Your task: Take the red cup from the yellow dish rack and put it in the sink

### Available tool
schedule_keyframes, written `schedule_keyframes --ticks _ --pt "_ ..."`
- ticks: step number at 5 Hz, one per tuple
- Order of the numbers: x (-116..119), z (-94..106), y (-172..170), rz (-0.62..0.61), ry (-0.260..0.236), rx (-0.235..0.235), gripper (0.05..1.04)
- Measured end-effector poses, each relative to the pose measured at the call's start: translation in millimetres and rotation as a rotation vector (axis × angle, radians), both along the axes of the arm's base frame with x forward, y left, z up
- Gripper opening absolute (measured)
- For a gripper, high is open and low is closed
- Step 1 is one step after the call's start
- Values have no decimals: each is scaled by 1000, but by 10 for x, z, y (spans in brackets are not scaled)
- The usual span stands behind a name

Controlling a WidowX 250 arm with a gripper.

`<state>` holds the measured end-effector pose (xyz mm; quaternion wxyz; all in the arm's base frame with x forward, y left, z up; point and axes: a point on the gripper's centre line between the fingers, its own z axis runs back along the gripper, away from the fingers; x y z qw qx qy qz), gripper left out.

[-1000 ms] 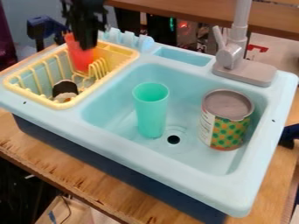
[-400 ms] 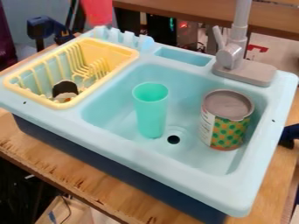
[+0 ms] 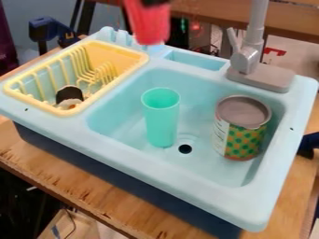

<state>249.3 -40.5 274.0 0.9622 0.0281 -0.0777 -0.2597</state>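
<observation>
At the top edge, the black gripper (image 3: pixel 153 2) is partly in view, shut on a red cup (image 3: pixel 148 23). The cup hangs in the air over the sink's back rim, left of the faucet. Below it, a green cup (image 3: pixel 161 119) stands upright in the sink basin, left of the drain hole. A can (image 3: pixel 242 128) with a green-and-yellow dotted label stands at the basin's right side. The yellow dish rack (image 3: pixel 138 58) at the left holds a small black and white item (image 3: pixel 69 96).
The light blue sink (image 3: pixel 187 173) sits on a wooden table (image 3: pixel 81 186). A grey faucet (image 3: pixel 250 51) rises from its back right rim. Blue clamps are at the back left (image 3: pixel 46 29) and right edge (image 3: pixel 309 142).
The gripper has lifted the red cup up out of the yellow rack and carried it right, over the back of the sink. The other things have stayed put.
</observation>
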Motion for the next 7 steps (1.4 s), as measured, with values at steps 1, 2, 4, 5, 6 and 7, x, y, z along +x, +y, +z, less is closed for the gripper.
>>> schedule_keyframes --ticks 1,2,4,5,6,7 --pt "-87 -235 -286 -105 52 10 80" --pt "-99 -473 -429 -145 74 16 80" --pt "-66 -853 -492 -149 148 49 80" --pt "9 -1046 -544 -162 118 38 80" --pt "106 -1172 -588 -147 82 25 80" --pt "179 -1267 -647 -145 76 5 80"
